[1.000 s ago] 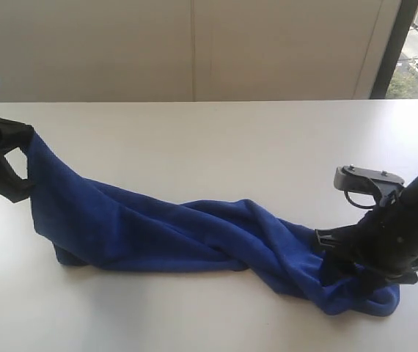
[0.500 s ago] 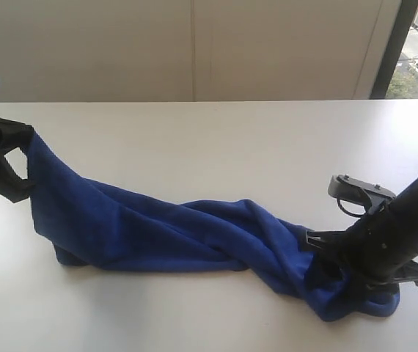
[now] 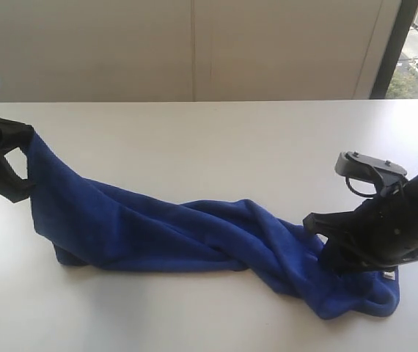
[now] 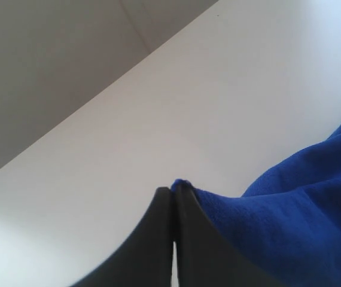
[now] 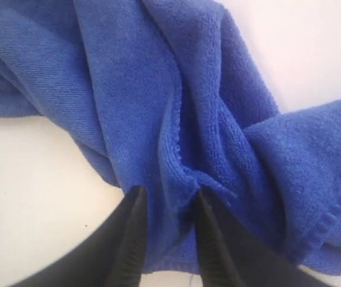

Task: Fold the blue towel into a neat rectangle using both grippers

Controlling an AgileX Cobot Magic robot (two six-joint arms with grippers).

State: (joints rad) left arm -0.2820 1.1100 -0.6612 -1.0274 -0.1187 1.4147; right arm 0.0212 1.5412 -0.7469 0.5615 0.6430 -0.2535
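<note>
Clock directions here are read on the exterior view.

The left end effector [image 4: 171, 192] has its jaws pressed together on a corner of the blue towel [image 3: 180, 231]. A small tip of blue cloth pokes out just above the closed tips, and the corner is held up off the bench [image 3: 216, 139]. From there the cloth runs toward 4 o'clock, dropping in a slope until it rests on the bench.

The right end effector [image 5: 169, 194] sits low at the other end. Its jaws are partly drawn in on a raised fold, with cloth bunched between them and creases converging on the pinch. A hemmed edge runs into the grip, but whether that is a true corner cannot be told. A short loop of towel spills past it toward 5 o'clock and lies flat on the bench.

The towel is a long, roped bundle, not a spread sheet. Its long axis runs from the right end effector toward 9 to 10 o'clock, ending at the left one. Each arm has its own end, so neither needs to reach across. The twisted knot of folds in the middle lies nearer the right arm.

By my reading, the coming move depends on that axis. Drawing the two ends apart along it should take out the sag, though the twist may resist unless the right grip is on an edge.
</note>
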